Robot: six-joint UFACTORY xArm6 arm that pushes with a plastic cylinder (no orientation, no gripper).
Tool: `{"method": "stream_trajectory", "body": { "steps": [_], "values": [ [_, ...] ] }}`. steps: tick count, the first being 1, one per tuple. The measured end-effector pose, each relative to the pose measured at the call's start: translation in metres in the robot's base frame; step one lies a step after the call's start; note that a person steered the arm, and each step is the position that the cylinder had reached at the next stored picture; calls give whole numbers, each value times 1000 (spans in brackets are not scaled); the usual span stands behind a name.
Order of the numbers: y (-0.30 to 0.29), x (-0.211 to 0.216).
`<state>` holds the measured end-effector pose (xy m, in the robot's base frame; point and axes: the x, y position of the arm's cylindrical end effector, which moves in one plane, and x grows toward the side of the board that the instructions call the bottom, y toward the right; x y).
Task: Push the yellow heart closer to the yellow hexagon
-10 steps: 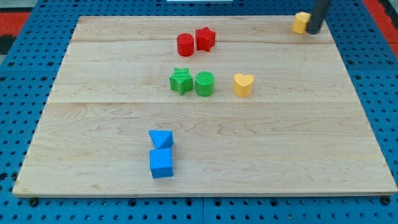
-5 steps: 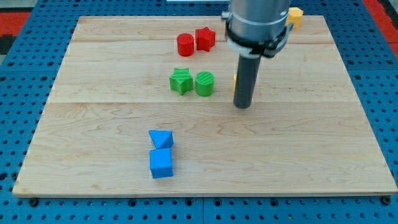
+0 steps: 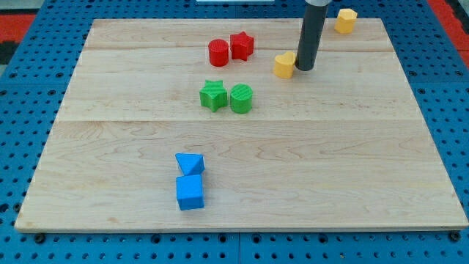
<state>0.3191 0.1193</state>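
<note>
The yellow heart [image 3: 285, 64] lies on the wooden board in the upper middle of the view. My tip [image 3: 304, 68] stands right beside it, touching its right side. The yellow hexagon [image 3: 346, 20] sits at the view's top right corner of the board, up and to the right of the heart and the rod.
A red cylinder [image 3: 218, 53] and a red star [image 3: 242, 45] sit left of the heart. A green star [image 3: 213, 95] and a green cylinder [image 3: 241, 98] lie below them. A blue triangular block [image 3: 190, 163] and a blue cube [image 3: 190, 192] sit at the lower left.
The rod swept down to the heart, then back up; the heart moved up toward the view's top. The hexagon shifted slightly left. The tip now stands right of the heart.
</note>
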Motion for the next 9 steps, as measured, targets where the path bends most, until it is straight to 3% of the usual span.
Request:
{"method": "stream_trajectory", "body": {
  "steps": [4, 5, 6, 7, 9],
  "values": [
    [0, -17],
    [20, 19],
    [-27, 84],
    [-81, 42],
    [14, -43]
  ]
}}
